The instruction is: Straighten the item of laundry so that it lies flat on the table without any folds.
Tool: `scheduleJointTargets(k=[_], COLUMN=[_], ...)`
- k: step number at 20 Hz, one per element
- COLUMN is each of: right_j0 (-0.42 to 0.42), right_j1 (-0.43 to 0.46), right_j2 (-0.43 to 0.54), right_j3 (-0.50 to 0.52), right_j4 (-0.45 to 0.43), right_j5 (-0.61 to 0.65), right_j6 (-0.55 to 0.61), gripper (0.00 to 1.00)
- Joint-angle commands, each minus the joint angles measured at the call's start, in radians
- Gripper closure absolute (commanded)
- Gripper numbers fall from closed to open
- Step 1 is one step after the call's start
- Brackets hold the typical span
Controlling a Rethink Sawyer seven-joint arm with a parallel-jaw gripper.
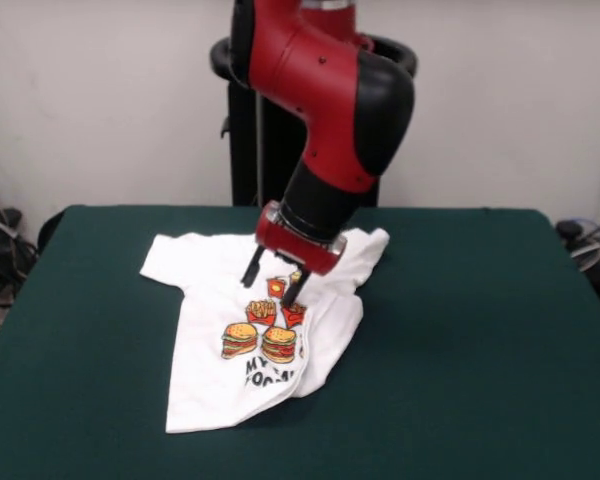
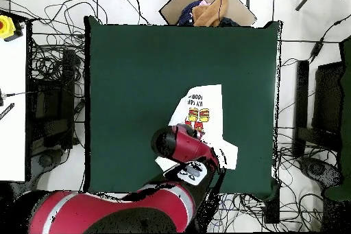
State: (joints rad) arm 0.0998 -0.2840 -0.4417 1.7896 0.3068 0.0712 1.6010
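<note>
claw [image 1: 274, 280]: spread, tips at shirt | T-shirt [image 1: 220, 370]: rumpled, right side folded | table [image 1: 480, 350]

Lighting: even, diffuse indoor light in both views, moderately bright; source not visible.

Shadows: soft and shallow. A faint dark edge lies on the bench [image 1: 480, 330] along the near hem of the shirt [image 1: 205, 380] in the front view; a weak shadow on the cloth beneath the claw [image 1: 273, 282].

Glare: dull sheen on the red shell of the arm [image 1: 320, 70]; none on the matt bench top.

Focus: front view slightly soft overall; shirt print readable only in part. Overhead view coarser, print lettering not legible.
</note>
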Motion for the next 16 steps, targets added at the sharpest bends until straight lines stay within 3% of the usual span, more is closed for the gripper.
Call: scheduleJointTargets(k=[1,8,16], right_j0=[0.068,0.049,0.094], right_j1=[0.005,-0.005,0.032], right_j2=[-0.015,0.014,-0.058], right_j3=[-0.196,-0.229,-0.269], right_j4=[0.076,0.064,0.048], right_j5=[0.227,0.299,0.314], right_j6=[0.211,0.221,0.25], gripper=[0.0,0.0,0.0])
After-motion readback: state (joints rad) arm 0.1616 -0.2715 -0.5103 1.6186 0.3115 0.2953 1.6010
